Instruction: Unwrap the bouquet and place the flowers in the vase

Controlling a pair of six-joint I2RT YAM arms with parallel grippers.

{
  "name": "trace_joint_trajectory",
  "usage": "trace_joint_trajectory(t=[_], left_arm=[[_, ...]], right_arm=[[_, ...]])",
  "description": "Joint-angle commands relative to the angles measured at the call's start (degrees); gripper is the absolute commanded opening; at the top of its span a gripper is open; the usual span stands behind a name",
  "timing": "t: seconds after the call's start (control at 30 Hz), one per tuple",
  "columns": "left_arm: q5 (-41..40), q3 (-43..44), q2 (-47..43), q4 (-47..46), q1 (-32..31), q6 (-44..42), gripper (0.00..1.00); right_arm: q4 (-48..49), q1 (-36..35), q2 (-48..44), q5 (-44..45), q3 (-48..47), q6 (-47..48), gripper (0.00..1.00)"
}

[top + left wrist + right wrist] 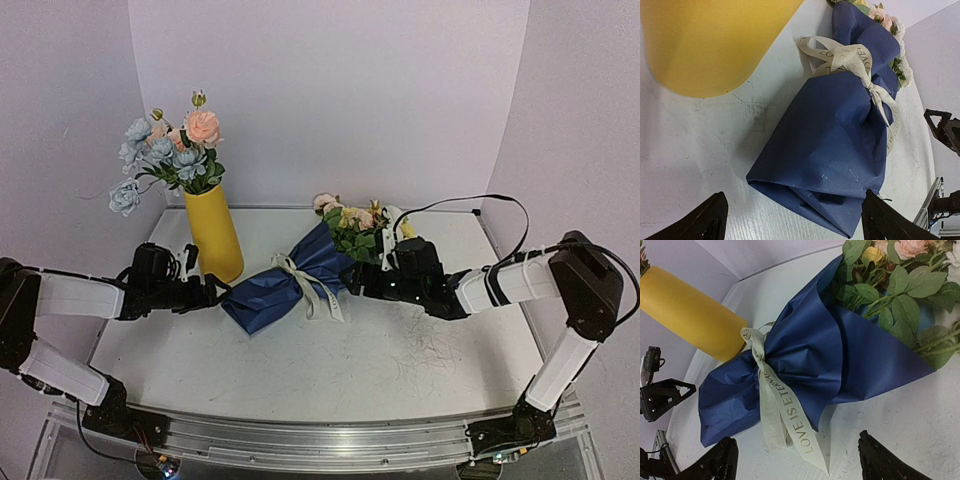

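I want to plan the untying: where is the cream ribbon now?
In the top view, the cream ribbon is tied around the waist of the blue-wrapped bouquet, near the middle of the picture, just right of the yellow vase.

A bunch of pale blue and peach blooms (pixel 168 150) with green leaves stands tall at the back left of the white tabletop (pixel 300 365). Plain lavender walls (pixel 330 90) close in the back and sides, a metal rail (pixel 330 440) runs along the near edge, and dark scuffs (pixel 430 358) mark the surface toward the right

One wrapped bouquet (pixel 262 293), one yellow vase (pixel 215 238), one cream ribbon (pixel 303 278).
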State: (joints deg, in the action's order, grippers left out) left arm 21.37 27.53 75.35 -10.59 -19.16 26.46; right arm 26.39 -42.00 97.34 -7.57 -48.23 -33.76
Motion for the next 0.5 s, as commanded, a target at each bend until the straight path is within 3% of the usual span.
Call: trace_joint_trajectory(t=[0.0,0.2,0.47], left_arm=[[1.18,4.24,4.25,-3.22,-1.85,-2.17,0.94],[1.03,8.12,10.79,-4.83,-4.62,-2.67,0.91],[4.64,10.64,15.69,-5.58,-17.26,-4.04,0.88]], right_arm=[[1.81,-2.11,1.65,2.26,-1.22,-1.06,0.84],[2.06,-3.26,1.35,3.07,-0.35,-1.21,0.85],[2.09,-3.41,-2.59,6.15,3.10,-1.85,0.85]])
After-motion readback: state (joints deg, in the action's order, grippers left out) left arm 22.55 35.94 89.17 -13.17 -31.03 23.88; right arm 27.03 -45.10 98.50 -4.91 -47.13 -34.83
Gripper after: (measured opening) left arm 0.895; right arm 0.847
